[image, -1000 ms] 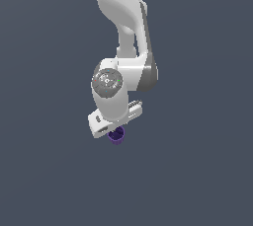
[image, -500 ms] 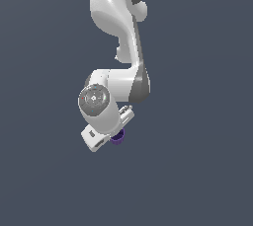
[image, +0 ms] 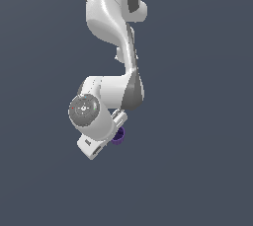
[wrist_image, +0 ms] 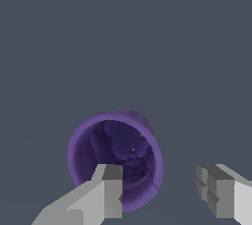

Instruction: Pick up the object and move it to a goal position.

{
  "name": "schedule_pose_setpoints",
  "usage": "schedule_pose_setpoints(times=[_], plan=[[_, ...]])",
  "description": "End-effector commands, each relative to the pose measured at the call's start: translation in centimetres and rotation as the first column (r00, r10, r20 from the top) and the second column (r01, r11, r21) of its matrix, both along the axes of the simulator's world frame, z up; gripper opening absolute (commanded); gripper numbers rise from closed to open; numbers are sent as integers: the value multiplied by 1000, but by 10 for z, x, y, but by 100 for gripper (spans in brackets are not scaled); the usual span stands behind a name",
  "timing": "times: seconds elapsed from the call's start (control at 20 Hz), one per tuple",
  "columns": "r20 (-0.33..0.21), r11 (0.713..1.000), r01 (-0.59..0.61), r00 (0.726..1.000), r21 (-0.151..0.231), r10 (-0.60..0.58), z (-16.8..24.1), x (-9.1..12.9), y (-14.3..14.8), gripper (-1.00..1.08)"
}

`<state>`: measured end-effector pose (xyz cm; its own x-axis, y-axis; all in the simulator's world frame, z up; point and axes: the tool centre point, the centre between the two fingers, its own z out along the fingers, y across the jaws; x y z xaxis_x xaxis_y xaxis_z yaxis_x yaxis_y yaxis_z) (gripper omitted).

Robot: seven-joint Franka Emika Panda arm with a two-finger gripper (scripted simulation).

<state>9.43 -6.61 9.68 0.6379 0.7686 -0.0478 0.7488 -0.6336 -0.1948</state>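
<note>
The object is a small dark purple cup (image: pixel 118 135) with a hollow top, sitting just beside the lower end of the white hand in the exterior view. In the wrist view the cup (wrist_image: pixel 93 140) is seen from above, its opening facing the camera. My gripper (wrist_image: pixel 161 172) is open. One finger (wrist_image: pixel 109 189) is in front of the cup's opening. The other finger (wrist_image: pixel 216 192) is outside the cup, with a gap between it and the cup's wall. In the exterior view the gripper (image: pixel 116 127) is mostly hidden behind the hand.
The white arm (image: pixel 111 18) comes down from the top of the exterior view, and its wrist (image: pixel 89 114) bends toward the exterior view's left. The background is a uniform dark grey with nothing else in view.
The wrist and hand have swung toward the exterior view's left and tilted. The purple cup has stayed at the same spot by the fingers.
</note>
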Motion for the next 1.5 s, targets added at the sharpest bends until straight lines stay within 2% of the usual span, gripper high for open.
schedule_pose_setpoints(times=[0.0,0.4,0.9,0.95,1.45], plan=[[-1,1000,-20,1000,7,20,-2,2,-2,28],[-1,999,-30,1000,11,30,-4,2,-4,28],[-1,999,-34,999,12,34,-32,-4,-1,28],[-1,999,-34,999,12,34,-32,-4,-1,-100],[-1,999,-34,999,12,34,-32,-4,-1,-100]])
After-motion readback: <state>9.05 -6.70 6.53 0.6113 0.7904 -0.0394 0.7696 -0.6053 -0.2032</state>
